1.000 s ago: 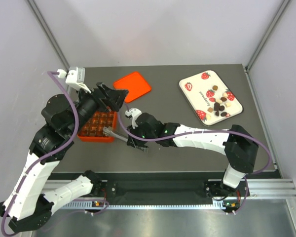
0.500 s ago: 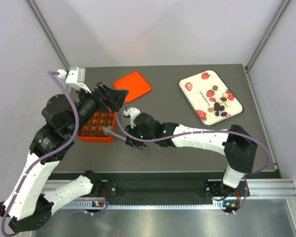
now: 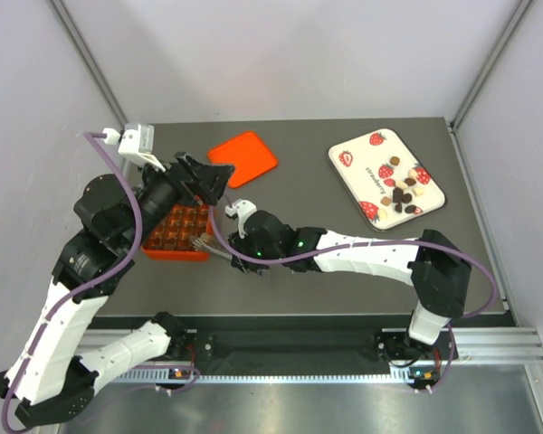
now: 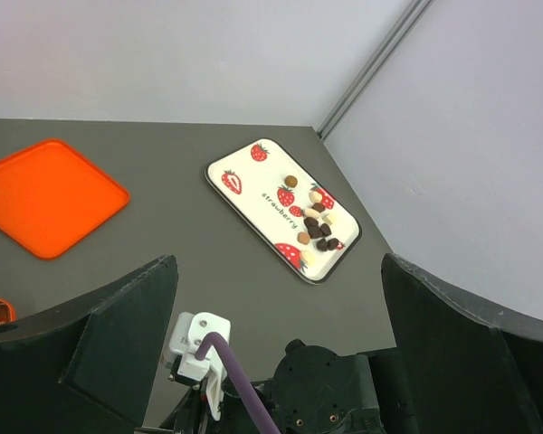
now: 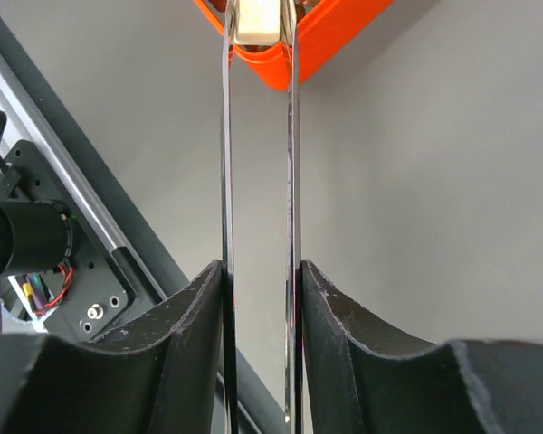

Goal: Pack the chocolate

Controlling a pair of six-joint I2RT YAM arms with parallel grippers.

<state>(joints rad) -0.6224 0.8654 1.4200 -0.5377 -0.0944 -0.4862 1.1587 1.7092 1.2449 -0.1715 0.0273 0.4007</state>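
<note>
Where everything sits: a dark grey matte tabletop (image 3: 344, 253), with a metal rail (image 3: 344, 348) along its near edge where both arms are bolted
Room: pale, plain walls (image 3: 281, 54) on three sides, with slanting metal frame posts (image 3: 489, 63) in the back corners
Chocolate (image 3: 402, 192): a small cluster of dark brown and a few cream bits on the right half of a white strawberry-print tray (image 3: 366, 154), at the far right of the table
Box (image 3: 176, 231): orange-red with square compartments, at the left of the table; its flat orange lid (image 3: 243, 158) lies apart, further back
Left gripper (image 4: 279, 262): jaws spread wide with nothing between them, held in the air above the box and looking out over the lid and the tray
Right gripper (image 5: 258, 271): black fingers pressed against the two thin blades of metal tweezers (image 5: 226, 181), which reach left towards the near right corner of the box
Cream piece (image 5: 254, 23): pinched between the tweezer tips, right at the corner of the box
Hidden from overhead: the left arm covers the far left part of the box, so not every compartment shows
Hard to make out: the compartments look dark from above, but I cannot tell which are filled
Cut off: the right wrist view clips the cream piece at its top edge and shows only one corner of the box; I cannot tell which compartment the piece is over, or whether it touches the box
</note>
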